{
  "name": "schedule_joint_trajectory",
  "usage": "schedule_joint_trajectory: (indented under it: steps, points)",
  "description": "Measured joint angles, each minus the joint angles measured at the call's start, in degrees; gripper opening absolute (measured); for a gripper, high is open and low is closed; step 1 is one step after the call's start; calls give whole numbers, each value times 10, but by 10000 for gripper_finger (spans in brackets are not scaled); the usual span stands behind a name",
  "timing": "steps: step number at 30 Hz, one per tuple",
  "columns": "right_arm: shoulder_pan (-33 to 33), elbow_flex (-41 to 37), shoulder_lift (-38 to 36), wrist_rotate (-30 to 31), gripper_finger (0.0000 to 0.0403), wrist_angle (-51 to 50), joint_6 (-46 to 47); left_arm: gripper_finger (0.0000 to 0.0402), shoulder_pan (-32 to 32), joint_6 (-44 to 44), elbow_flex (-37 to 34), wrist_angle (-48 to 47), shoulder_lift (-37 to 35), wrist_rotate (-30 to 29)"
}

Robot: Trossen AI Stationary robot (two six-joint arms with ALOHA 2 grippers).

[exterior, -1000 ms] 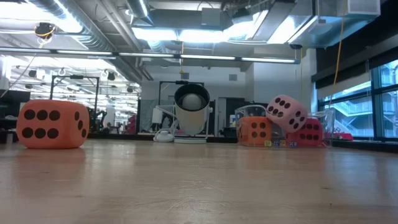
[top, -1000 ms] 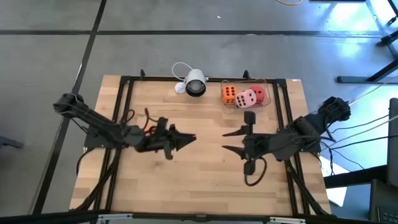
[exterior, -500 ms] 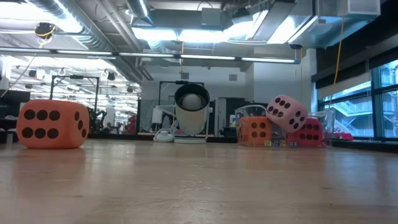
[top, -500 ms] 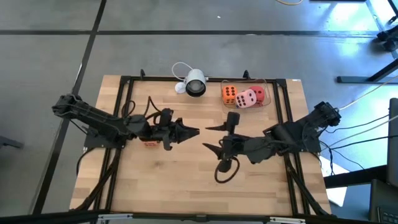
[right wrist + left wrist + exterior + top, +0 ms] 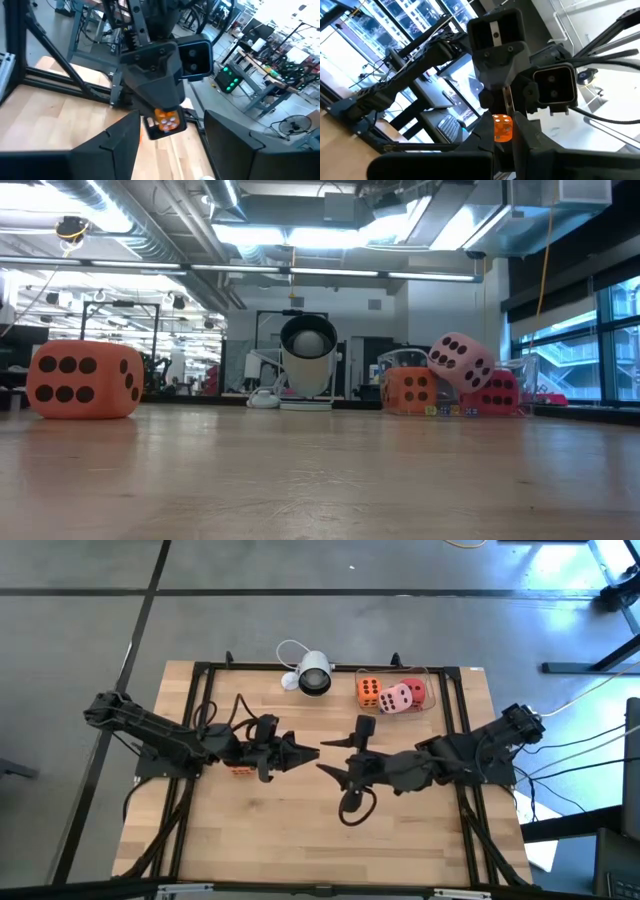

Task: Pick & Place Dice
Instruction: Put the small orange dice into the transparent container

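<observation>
Orange small die is pinched in the closed left hand, held above mid-table and presented to the right hand, whose fingers are spread apart just in front of it. Step in hand looks like an arm-to-arm handover. Next move, as judged: right fingers closed around the die before it is let go by the left.

Clear tray at the table's far right edge: orange die, pink die, red die are held inside. A larger orange die is seen on the table in the low view.
</observation>
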Motion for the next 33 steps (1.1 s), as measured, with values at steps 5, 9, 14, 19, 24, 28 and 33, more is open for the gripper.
schedule_joint_trajectory:
  steps: [5, 9, 14, 19, 24, 28, 33]
  points:
    - [-9, 0, 4, -24, 210, 5, -11, 10, 0, 0, 0, 1, 0, 6]
    - [-16, 0, 6, -43, 208, 8, -1, 10, 0, 0, 0, 2, 0, 9]
    - [-21, 0, 11, -45, 208, 24, -2, 10, 0, 2, 0, 2, 0, 15]
    - [-22, 0, 25, -47, 206, 25, -7, 10, 6, 4, 0, 6, 0, 18]
    - [-22, 0, 30, -38, 178, 31, -15, 10, 14, 0, 0, 6, 0, 35]
    - [-22, 0, 29, -36, 142, 37, -15, 10, 14, 0, 0, 6, 0, 37]
    - [-20, 0, 28, -42, 113, 38, -17, 10, 14, 6, 0, 5, 0, 43]
